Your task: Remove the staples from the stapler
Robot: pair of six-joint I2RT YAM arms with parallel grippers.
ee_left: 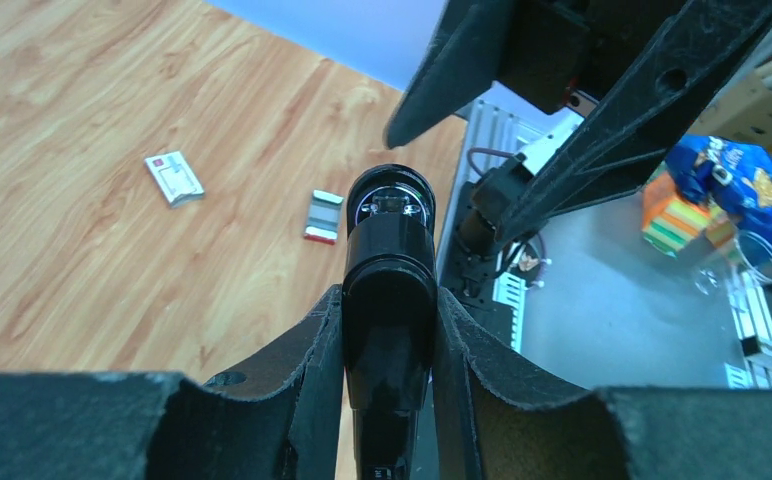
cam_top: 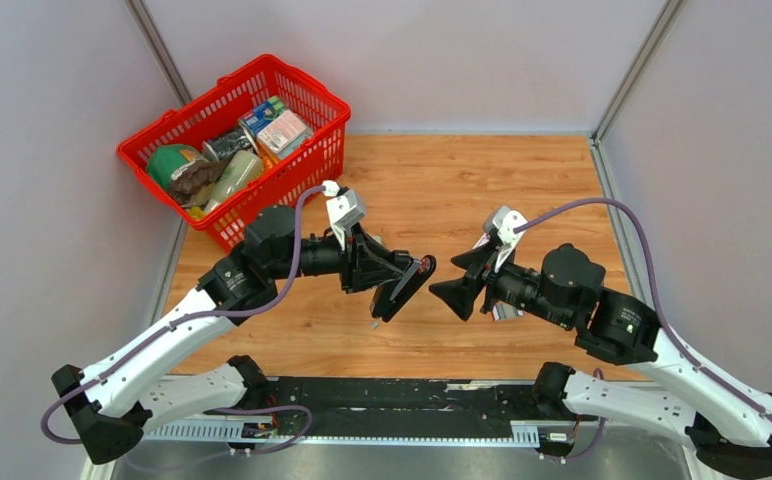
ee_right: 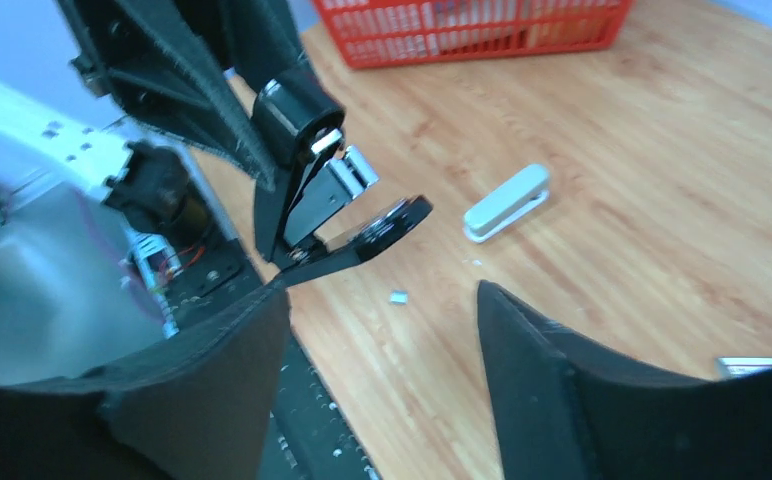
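The left gripper (ee_left: pixel 390 335) has its two black fingers clamped on the one stapler (ee_right: pixel 304 205), held above the wooden table (cam_top: pixel 522 180). The stapler is slim, glossy black and hinged open, with its silvery channel showing. The right gripper (ee_right: pixel 382 298) faces it with its jaws apart and empty. On the wood lie one ribbed silvery strip of staples (ee_left: pixel 324 214), one white-and-red box (ee_left: pixel 174 178) and one rounded grey-beige bar (ee_right: pixel 507 203).

A red basket (cam_top: pixel 297 172) of groceries (cam_top: pixel 284 131) sits far-left on the wooden table (cam_top: pixel 442 180); a pale bar (ee_right: pixel 506 203) lies apart.
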